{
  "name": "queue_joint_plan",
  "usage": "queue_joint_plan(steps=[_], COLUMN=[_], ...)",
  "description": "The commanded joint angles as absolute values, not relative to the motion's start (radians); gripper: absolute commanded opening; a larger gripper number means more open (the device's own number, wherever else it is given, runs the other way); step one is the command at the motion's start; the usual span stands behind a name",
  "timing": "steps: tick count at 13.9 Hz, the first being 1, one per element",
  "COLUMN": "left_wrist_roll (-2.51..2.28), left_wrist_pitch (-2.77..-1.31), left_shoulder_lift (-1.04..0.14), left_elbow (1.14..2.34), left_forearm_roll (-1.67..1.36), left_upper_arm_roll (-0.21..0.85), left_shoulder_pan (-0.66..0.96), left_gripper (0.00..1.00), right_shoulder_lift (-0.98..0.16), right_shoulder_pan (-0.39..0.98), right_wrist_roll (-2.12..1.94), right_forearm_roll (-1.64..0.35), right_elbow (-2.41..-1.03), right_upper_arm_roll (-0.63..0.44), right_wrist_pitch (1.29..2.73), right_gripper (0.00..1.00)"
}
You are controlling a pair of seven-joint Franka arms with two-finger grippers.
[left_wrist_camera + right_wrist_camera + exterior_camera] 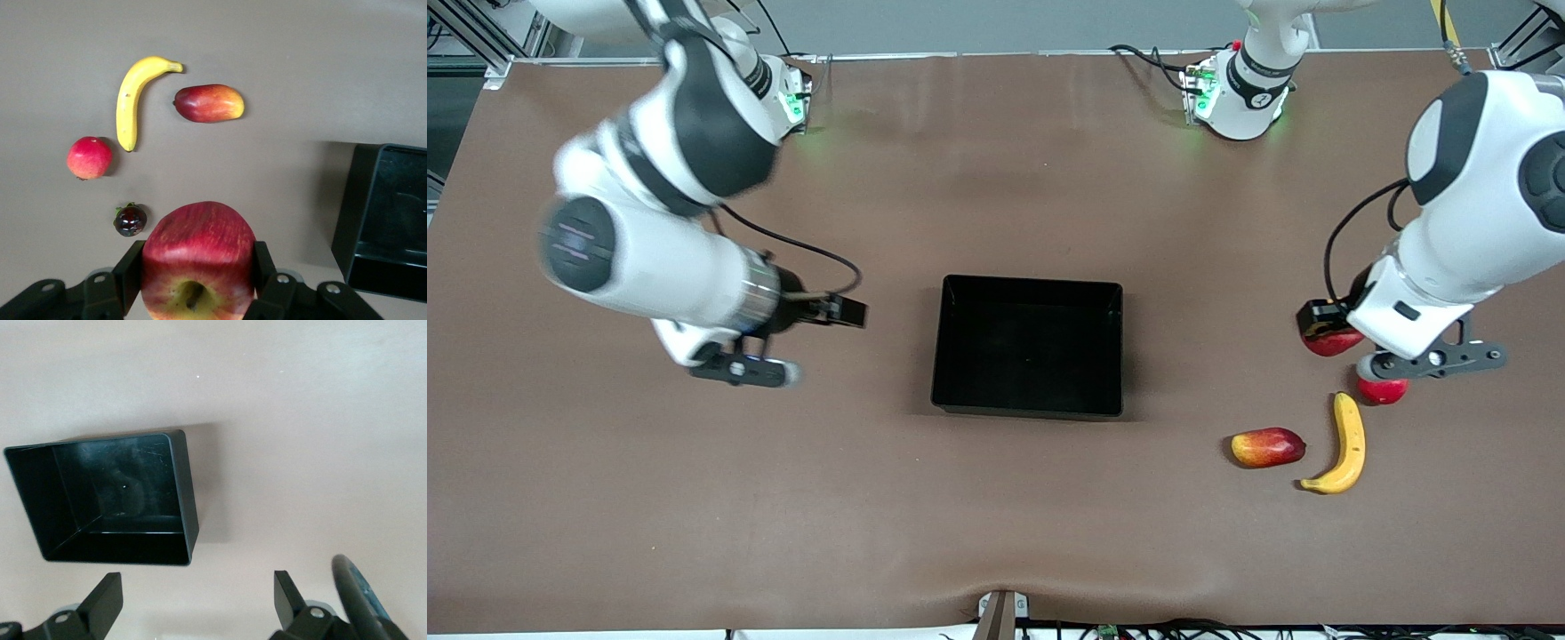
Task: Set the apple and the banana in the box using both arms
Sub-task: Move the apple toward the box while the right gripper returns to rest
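Apple sits clamped in the left claw; right claw hangs spread beside the box.

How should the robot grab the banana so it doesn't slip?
Probably best from straight above, around the middle of the banana. It lies flat on the table, and its curved body is thickest and most even there, so the claw's fingers could close across its width. The tips taper, so they would slip more easily. The oblong red-and-yellow fruit lies beside it but apart, leaving room.
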State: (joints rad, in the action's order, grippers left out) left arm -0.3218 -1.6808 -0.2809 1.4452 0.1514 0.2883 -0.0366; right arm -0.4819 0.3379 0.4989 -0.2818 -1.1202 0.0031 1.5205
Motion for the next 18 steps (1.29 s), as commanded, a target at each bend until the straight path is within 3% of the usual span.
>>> queue_joint_plan(steps=[1,6,9,10,13,16,18], left_wrist_roll=[-0.324,-0.425,-0.492,-0.497,-0.614,-0.646,-0.685], left_wrist_pitch=[-1.654,-1.629,-1.677,-1.680,-1.681,-1.758,-1.814], left_shoulder_lift=[-0.250,-0.334,-0.391,-0.412,-0.417,-0.475,-0.517], left_elbow=[1.450,1.473,1.473,1.480,1.486,1.488,1.486], left_forearm_roll=[0.135,0.137,0.144,0.152,0.138,0.132,0.129], left_upper_arm_roll=[0.322,0.377,0.376,0.376,0.376,0.387,0.388], left_shoulder_pan=[-0.041,0.030,0.090,0.103,0.188,0.204,0.253], left_gripper=[0.00,0.00,0.00,0.00,0.00,0.00,0.00], right_shoulder_lift=[-0.438,-0.341,-0.285,-0.275,-0.152,0.004,0.058], right_shoulder_pan=[0.264,0.072,0.058,0.052,0.008,-0.034,-0.051], right_wrist_roll=[0.477,0.018,-0.210,-0.216,-0.221,-0.227,-0.230], right_forearm_roll=[-0.292,-0.209,0.090,0.104,0.080,0.072,0.069], right_elbow=[-1.080,-1.084,-1.115,-1.146,-1.363,-1.642,-1.750], right_upper_arm_roll=[0.012,0.006,0.012,0.011,0.011,0.011,0.011], right_wrist_pitch=[1.477,1.367,1.347,1.333,1.440,1.633,1.693], right_gripper=[1.00,1.00,1.00,1.00,1.00,1.00,1.00])
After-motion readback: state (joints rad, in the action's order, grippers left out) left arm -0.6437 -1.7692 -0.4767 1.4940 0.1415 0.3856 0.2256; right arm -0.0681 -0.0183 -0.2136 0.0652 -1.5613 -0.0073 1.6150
